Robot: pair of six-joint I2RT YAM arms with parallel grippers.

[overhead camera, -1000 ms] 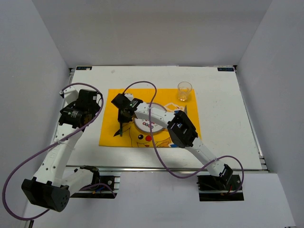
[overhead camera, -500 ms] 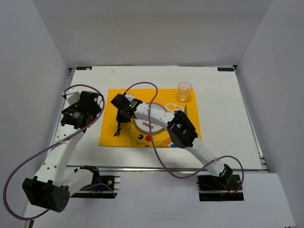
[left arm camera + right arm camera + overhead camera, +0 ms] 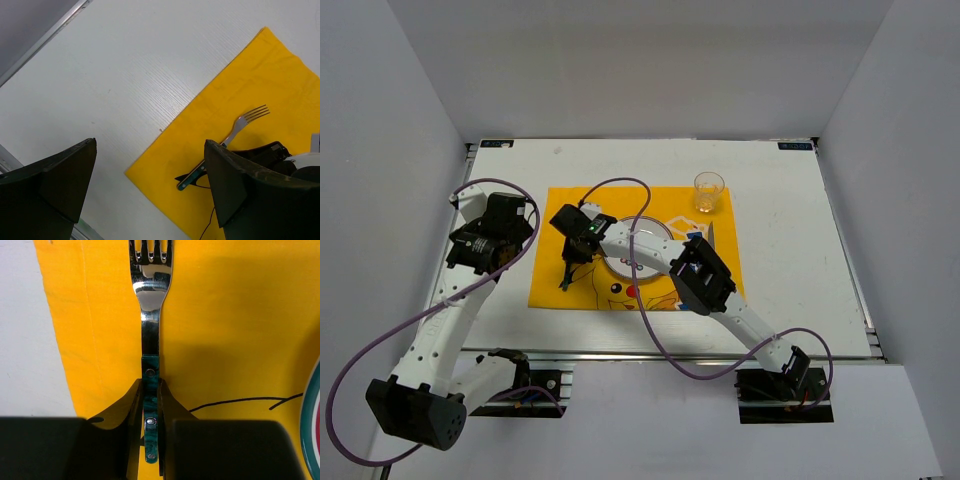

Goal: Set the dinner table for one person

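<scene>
Right wrist: the right gripper [image 3: 150,390] pinches the green handle of the fork [image 3: 151,300] on the yellow placemat [image 3: 225,315], between the mat's left edge and the plate [image 3: 312,415]. Risk, as I read it: the grip is near the handle's middle, so the fork can swivel, or the fingers can ruck the cloth. It's tight toward the plate rim and free toward the bare dinner table [image 3: 20,340] past the mat's left edge, where the left gripper [image 3: 150,170] hangs wide apart and empty.

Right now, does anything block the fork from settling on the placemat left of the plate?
Nothing visible. The right end effector grips the fork by its handle over bare placemat; the plate sits clear beside it.
</scene>
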